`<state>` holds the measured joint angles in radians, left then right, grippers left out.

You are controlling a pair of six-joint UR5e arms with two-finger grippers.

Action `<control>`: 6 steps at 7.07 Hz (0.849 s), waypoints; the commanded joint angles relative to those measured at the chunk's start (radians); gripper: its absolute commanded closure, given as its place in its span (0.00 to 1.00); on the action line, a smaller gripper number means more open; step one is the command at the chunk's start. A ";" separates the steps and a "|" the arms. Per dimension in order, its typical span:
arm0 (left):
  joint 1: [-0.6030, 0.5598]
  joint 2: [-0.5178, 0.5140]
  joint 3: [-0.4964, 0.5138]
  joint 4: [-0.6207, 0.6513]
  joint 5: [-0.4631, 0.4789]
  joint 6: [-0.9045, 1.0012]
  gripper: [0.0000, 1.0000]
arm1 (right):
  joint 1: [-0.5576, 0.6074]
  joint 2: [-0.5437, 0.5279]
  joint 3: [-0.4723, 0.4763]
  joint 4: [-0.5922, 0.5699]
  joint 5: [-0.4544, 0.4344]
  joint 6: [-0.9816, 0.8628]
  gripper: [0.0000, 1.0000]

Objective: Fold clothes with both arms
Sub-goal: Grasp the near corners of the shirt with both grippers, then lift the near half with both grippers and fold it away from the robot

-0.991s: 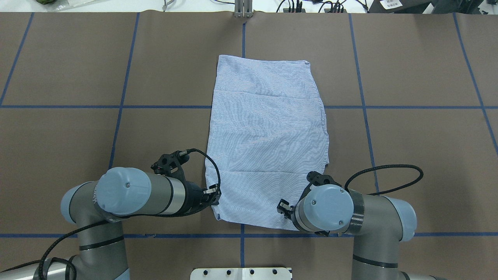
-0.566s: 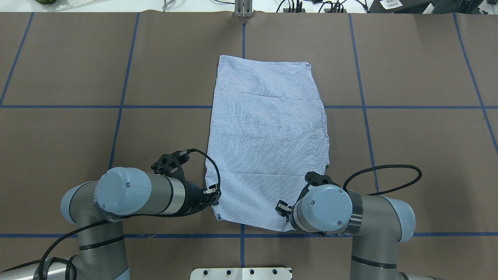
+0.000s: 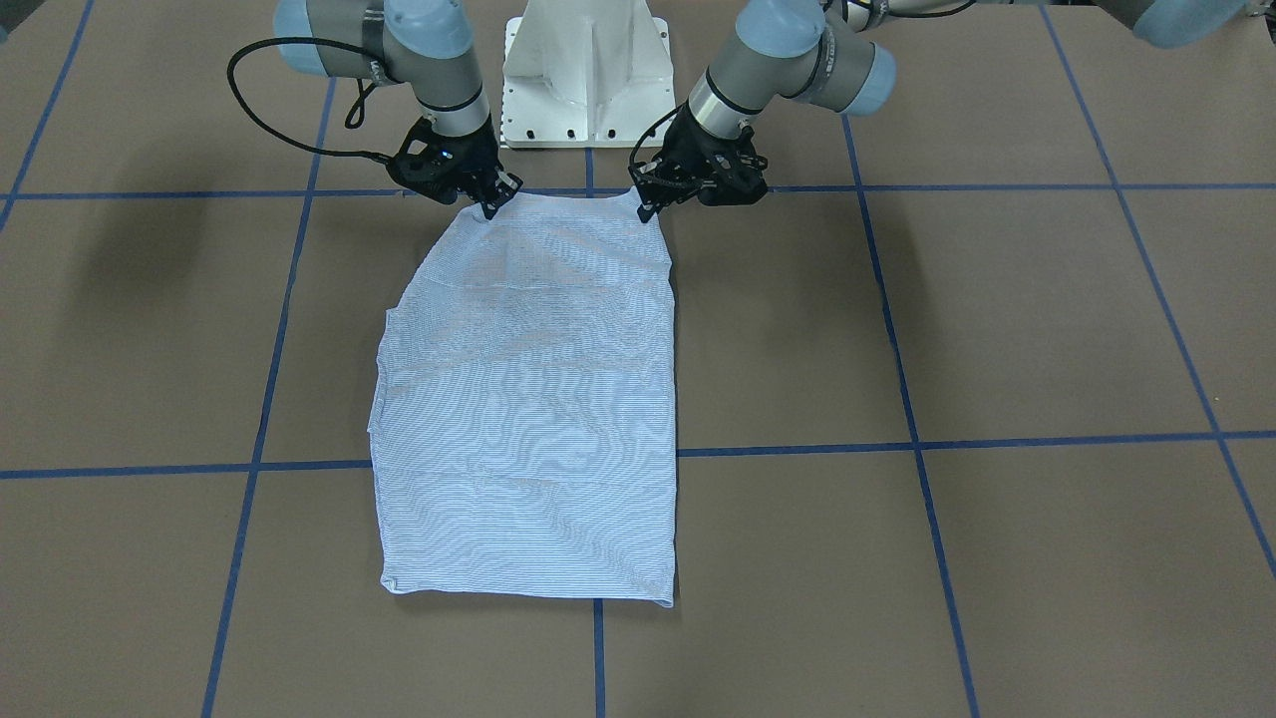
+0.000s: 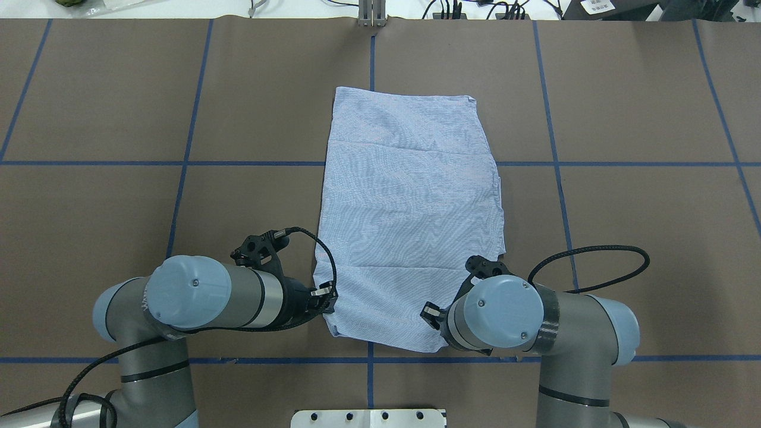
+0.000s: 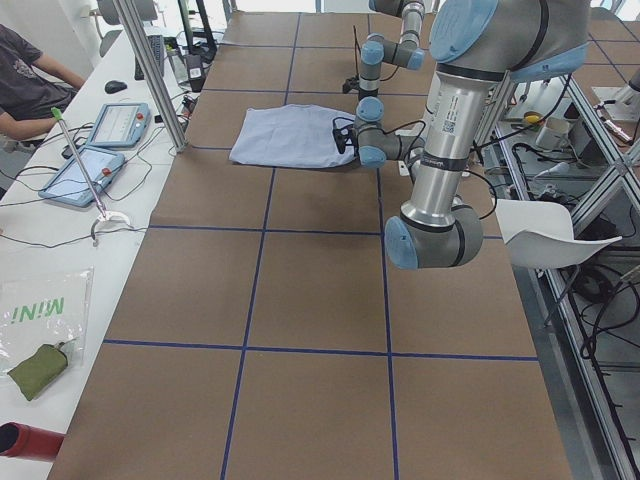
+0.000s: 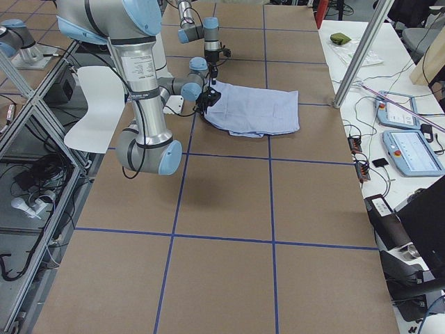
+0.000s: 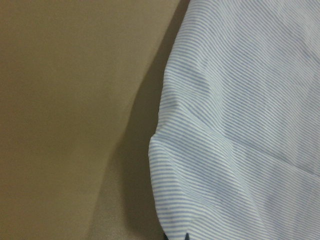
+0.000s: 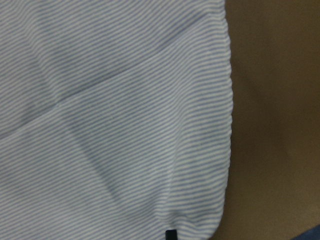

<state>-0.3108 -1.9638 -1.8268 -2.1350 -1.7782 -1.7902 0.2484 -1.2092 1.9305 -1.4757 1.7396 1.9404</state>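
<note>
The folded blue-striped shirt lies flat at the middle of the tabletop, its long side running away from the robot. The left tool and the right tool are each clamped on one of its near corners, which sit slightly raised.

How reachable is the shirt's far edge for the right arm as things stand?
Probably yes: nothing lies on the shirt or the table between the right claw and the far edge. But the claw looks clamped on the near corner, so it'd carry that along.
</note>
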 commanded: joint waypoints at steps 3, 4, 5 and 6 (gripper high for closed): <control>-0.004 0.025 -0.133 0.012 -0.004 0.000 1.00 | 0.011 -0.012 0.070 0.002 0.006 -0.003 1.00; -0.002 0.037 -0.191 0.062 -0.030 0.000 1.00 | 0.012 -0.018 0.108 0.005 0.024 -0.011 1.00; 0.008 0.040 -0.231 0.107 -0.039 0.000 1.00 | 0.014 -0.027 0.158 0.008 0.053 -0.017 1.00; 0.012 0.040 -0.274 0.153 -0.040 -0.008 1.00 | 0.017 -0.042 0.229 0.000 0.087 -0.018 1.00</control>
<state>-0.3050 -1.9264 -2.0484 -2.0362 -1.8119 -1.7919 0.2624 -1.2364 2.0852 -1.4712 1.7900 1.9263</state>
